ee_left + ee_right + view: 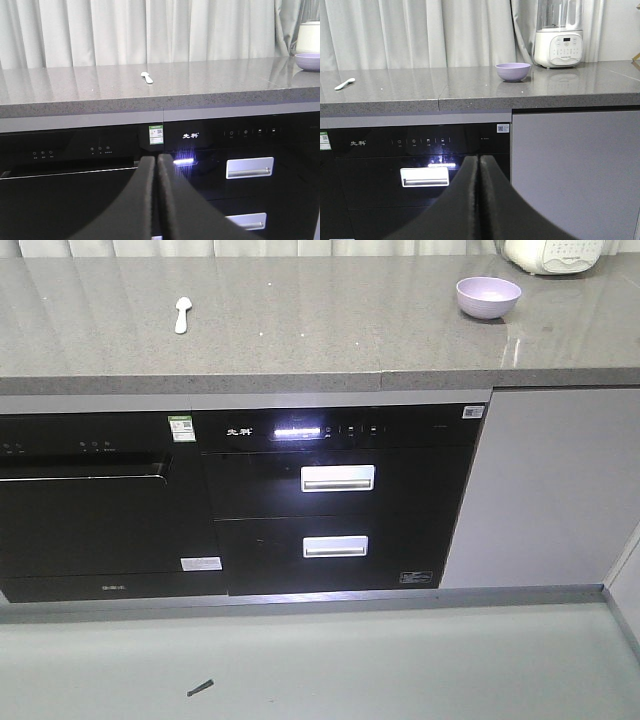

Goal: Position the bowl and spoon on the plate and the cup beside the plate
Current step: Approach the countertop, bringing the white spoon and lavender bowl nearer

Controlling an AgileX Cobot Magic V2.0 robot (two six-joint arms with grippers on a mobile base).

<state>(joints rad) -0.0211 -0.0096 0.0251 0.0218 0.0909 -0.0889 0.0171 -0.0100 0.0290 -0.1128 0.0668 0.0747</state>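
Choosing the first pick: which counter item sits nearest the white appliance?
The purple bowl, close to the appliance; the spoon lies far left.

A grey speckled stone desk is backed by pale pleated curtains. Below it, glossy black appliance fronts with two silver handles are fitted beside a plain grey cabinet door. A pale greenish floor is seen beneath.
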